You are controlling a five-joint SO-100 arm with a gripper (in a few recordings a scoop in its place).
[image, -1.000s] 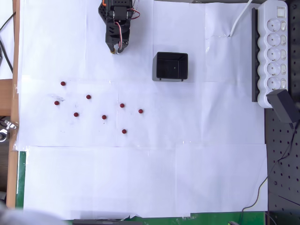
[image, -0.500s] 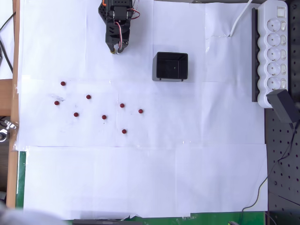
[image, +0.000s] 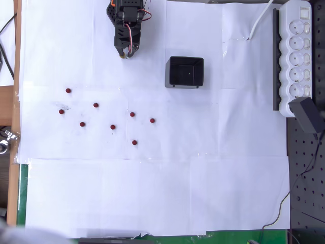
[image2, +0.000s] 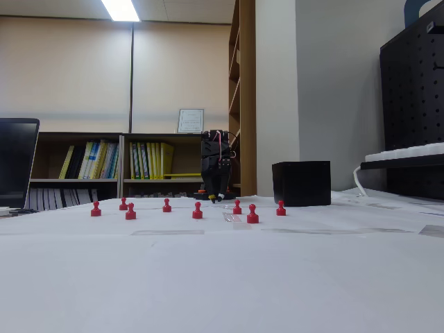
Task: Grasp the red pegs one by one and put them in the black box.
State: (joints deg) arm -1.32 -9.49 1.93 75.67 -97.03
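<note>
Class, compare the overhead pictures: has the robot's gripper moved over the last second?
Barely, if at all. In the overhead view the gripper keeps its place up and to the left of the black box; its tip sits perhaps a trace higher.

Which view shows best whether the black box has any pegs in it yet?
The overhead view: it looks straight down into the black box, and its glossy inside holds no pegs. The fixed view shows the box side-on, just its outer wall, so its contents are hidden. All eight red pegs lie on the paper.
</note>
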